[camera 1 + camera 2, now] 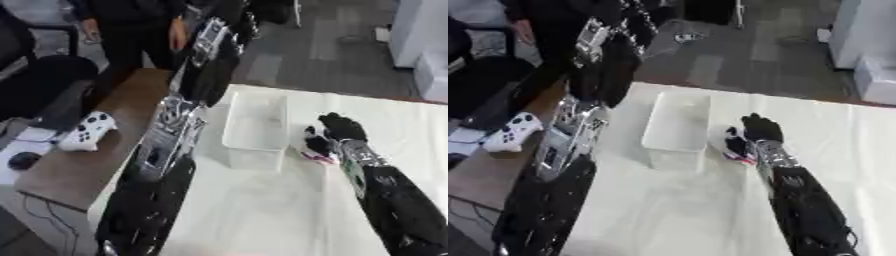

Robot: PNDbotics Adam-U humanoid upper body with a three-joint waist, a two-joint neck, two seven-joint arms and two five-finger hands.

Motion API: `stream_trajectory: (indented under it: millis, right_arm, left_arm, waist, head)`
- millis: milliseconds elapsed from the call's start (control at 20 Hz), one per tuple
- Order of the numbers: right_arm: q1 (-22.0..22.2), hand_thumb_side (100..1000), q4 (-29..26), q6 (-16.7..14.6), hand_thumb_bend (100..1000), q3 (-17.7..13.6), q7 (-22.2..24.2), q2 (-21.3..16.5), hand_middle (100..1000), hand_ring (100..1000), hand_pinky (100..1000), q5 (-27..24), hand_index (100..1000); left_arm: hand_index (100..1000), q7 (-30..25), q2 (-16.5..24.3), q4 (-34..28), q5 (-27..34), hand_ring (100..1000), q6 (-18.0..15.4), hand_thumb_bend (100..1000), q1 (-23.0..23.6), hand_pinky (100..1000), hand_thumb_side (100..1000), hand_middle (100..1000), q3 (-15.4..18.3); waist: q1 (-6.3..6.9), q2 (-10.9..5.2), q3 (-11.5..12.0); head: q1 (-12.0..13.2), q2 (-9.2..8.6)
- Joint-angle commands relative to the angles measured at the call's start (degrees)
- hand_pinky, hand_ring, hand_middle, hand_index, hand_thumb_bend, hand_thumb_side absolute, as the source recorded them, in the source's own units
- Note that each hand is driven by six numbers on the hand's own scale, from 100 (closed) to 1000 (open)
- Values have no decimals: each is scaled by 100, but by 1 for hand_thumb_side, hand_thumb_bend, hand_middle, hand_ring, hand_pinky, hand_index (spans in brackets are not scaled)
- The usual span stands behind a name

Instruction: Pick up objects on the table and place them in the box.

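Note:
A clear plastic box [255, 131] stands on the white table [262, 210], left of centre. Just right of the box lies a small white object [730, 143] with pink and black marks. My right hand [760, 128] rests over it from the right, dark fingers curled onto it, low on the table. My left arm rises from the lower left along the table's left edge. It ends in my left hand [633, 19], raised high beyond the box's far left corner and blurred.
A brown desk [122, 125] adjoins the table on the left, with a white game controller [87, 131] and a dark round thing [24, 160] on it. A person in dark clothes stands at its far end. White cabinets stand at the far right.

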Motion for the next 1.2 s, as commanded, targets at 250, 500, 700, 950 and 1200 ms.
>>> stream_trajectory:
  millis: [250, 500, 700, 950, 1200]
  right_arm:
    - [-21, 976, 10, 91, 138, 40, -94, 1, 902, 831, 731, -41, 956]
    - [119, 977, 5, 268, 156, 31, -195, 48, 901, 834, 753, 57, 957]
    - [226, 975, 34, 318, 176, 2, -303, 73, 906, 838, 777, -24, 969]
    - [403, 965, 109, 392, 213, -33, -411, 102, 915, 846, 849, -163, 975]
    - [626, 945, 325, 423, 241, -49, -339, 180, 926, 861, 965, -285, 973]
  left_arm:
    - [953, 1, -30, -104, 14, 806, 16, 102, -87, 994, 832, 862, 20]
    - [953, 2, -39, -113, 15, 806, 19, 102, -100, 993, 832, 862, 19]
    - [953, 7, -51, -121, 16, 806, 26, 103, -109, 993, 832, 862, 20]
    - [953, 14, -62, -135, 19, 806, 34, 104, -123, 993, 832, 861, 18]
    - [953, 18, -77, -146, 20, 807, 46, 105, -134, 993, 832, 861, 16]
  waist:
    - [-8, -37, 19]
    - [-9, -27, 31]
    - [-13, -21, 43]
    - [-19, -12, 59]
    - [-23, -2, 76]
  head:
    - [78, -1]
    - [189, -5]
    - [265, -15]
    - [393, -30]
    - [430, -45]
